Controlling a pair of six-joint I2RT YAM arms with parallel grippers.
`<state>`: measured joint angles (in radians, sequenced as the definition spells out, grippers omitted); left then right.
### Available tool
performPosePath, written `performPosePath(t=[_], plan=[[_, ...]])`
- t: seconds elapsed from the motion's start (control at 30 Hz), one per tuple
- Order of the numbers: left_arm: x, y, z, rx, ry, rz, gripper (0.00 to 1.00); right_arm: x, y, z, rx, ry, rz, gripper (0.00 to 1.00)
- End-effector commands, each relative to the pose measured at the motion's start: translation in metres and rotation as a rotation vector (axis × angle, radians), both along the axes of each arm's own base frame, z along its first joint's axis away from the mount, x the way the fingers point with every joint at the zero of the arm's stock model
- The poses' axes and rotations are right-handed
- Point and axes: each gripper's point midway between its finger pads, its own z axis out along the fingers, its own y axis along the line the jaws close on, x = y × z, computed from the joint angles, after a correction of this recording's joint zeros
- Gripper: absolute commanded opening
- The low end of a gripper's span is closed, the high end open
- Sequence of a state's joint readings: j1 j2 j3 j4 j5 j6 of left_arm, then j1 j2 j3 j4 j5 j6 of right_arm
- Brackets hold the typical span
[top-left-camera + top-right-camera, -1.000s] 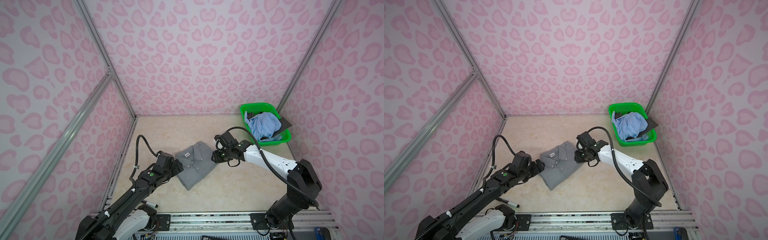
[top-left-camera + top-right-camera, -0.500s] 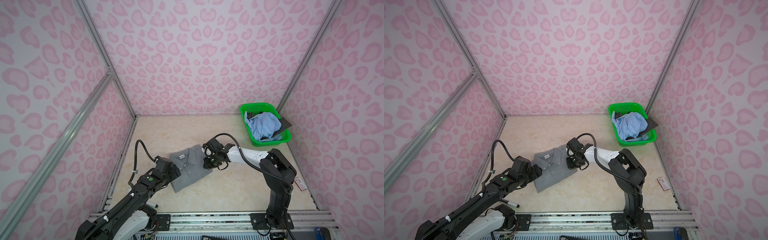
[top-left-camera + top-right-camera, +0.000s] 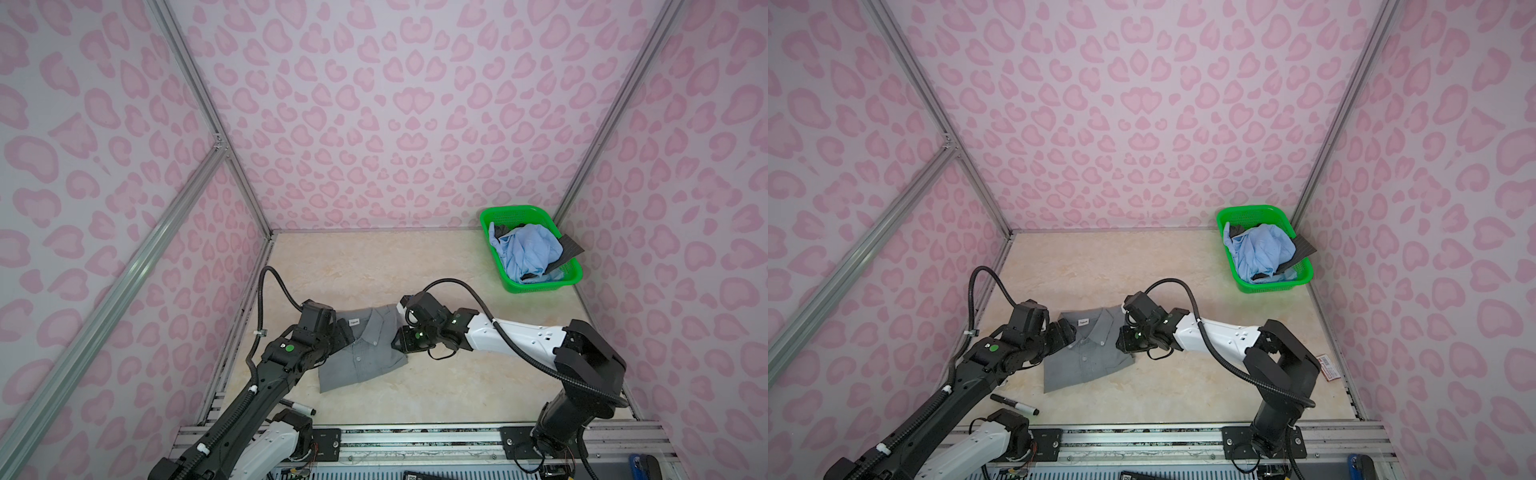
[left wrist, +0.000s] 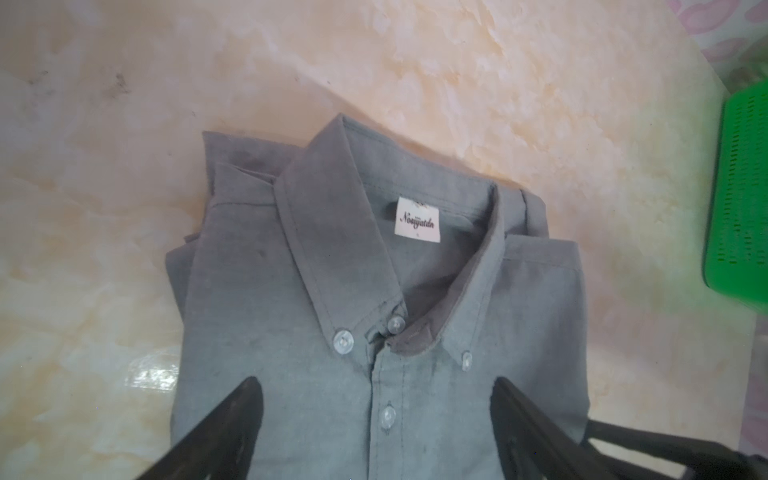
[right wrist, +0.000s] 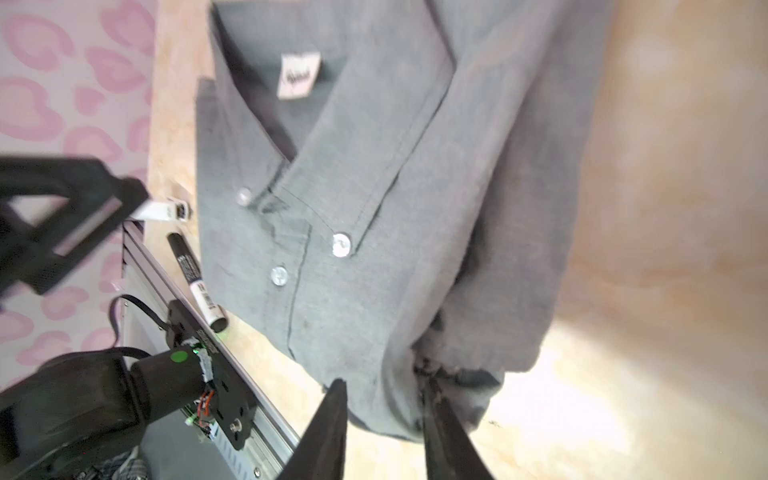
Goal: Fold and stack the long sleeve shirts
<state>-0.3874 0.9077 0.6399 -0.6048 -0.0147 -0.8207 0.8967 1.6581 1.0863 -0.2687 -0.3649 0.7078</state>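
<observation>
Squaring grey shirt: my left gripper, 9 o'clock, jaws wide, probably to pin; right gripper, 3 o'clock, jaws around edge, grip unclear.

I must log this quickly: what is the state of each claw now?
Left claw: open over the grey shirt, holding nothing.
Right claw: astride the shirt's edge; grip cannot be told.

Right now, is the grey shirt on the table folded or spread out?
Folded. The grey shirt lies as a compact rectangle, buttoned front up, no sleeve trailing out; stacked layers show along its edge.
</observation>
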Motion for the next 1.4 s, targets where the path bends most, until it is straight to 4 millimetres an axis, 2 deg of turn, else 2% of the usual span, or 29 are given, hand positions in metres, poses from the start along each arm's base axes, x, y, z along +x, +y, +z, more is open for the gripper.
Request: performPosePath(t=[0.0, 0.13, 0.2, 0.33, 0.47, 0.6, 0.67, 0.77, 0.9, 1.03, 1.1, 1.2, 1.37], plan=[[-0.012, -0.018, -0.011, -0.069, 0.048, -0.023, 0.87, 0.000, 0.000, -0.001, -0.027, -0.018, 0.040, 0.31], [-0.018, -0.022, -0.034, -0.040, 0.107, -0.027, 0.88, -0.006, 0.019, -0.015, -0.012, 0.034, 0.100, 0.28], [-0.020, -0.022, -0.046, -0.039, 0.129, -0.026, 0.88, -0.001, 0.016, -0.024, -0.036, 0.003, 0.079, 0.29], [-0.019, -0.020, -0.067, 0.007, 0.186, -0.026, 0.88, 0.007, -0.006, -0.059, -0.221, -0.011, 0.060, 0.29], [-0.009, -0.015, -0.080, 0.073, 0.223, -0.030, 0.89, 0.002, -0.003, -0.085, -0.212, 0.042, 0.041, 0.29], [0.010, -0.006, -0.082, 0.076, 0.243, -0.007, 0.89, -0.003, 0.012, -0.097, -0.174, 0.053, 0.013, 0.30], [0.026, -0.002, -0.065, 0.089, 0.215, -0.006, 0.91, -0.004, 0.025, -0.100, -0.125, 0.076, -0.018, 0.30], [0.050, 0.004, -0.024, 0.105, 0.117, 0.002, 0.96, 0.002, 0.047, -0.103, -0.043, 0.108, -0.059, 0.29], [0.061, 0.030, 0.023, 0.147, 0.026, 0.048, 0.99, 0.020, 0.077, -0.104, -0.051, 0.104, -0.050, 0.28], [0.052, 0.059, 0.056, 0.194, -0.057, 0.083, 0.98, 0.033, 0.111, -0.109, -0.001, 0.137, -0.104, 0.27], [0.043, 0.074, 0.066, 0.242, -0.077, 0.100, 0.98, 0.039, 0.132, -0.104, 0.052, 0.140, -0.114, 0.27], [0.028, 0.089, 0.070, 0.301, -0.113, 0.141, 0.97, 0.045, 0.166, -0.097, 0.045, 0.112, -0.074, 0.26], [0.016, 0.106, 0.080, 0.341, -0.175, 0.210, 0.98, 0.048, 0.217, -0.093, 0.020, 0.065, 0.005, 0.29]])
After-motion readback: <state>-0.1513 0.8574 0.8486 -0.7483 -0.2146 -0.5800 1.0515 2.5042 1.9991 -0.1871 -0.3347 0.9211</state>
